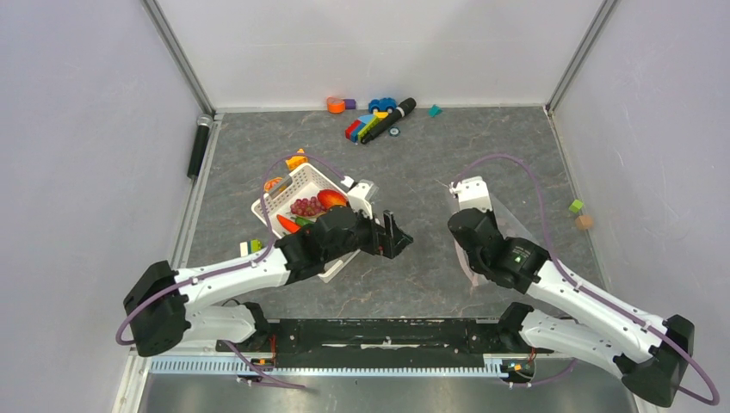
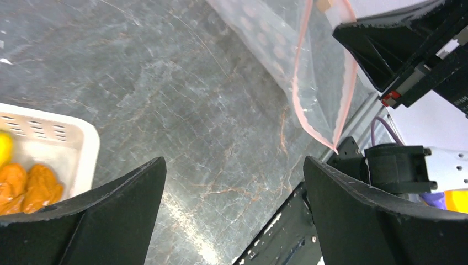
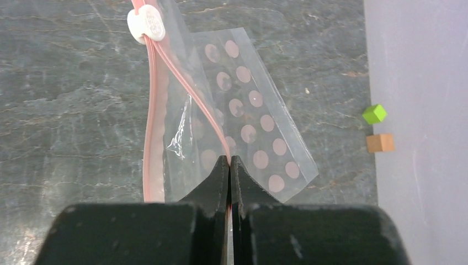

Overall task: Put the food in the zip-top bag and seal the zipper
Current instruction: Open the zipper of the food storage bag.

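**Desk** point(image 1: 413, 284): grey, marbled. **Bag** point(image 3: 259, 127): clear with pink dots, right of centre, mouth partly parted. **Basket** point(image 1: 301, 185): white, slotted, left of centre, holding the toy food point(image 1: 307, 206). **Left claw** point(image 2: 234, 210): released, grasping nothing, over bare desk between basket and bag. **Right claw** point(image 3: 230, 165): clenched on one strip of the pink zipper point(image 3: 152, 143) partway along its length. **Slider** point(image 3: 146, 23): white, at the zipper's far end.
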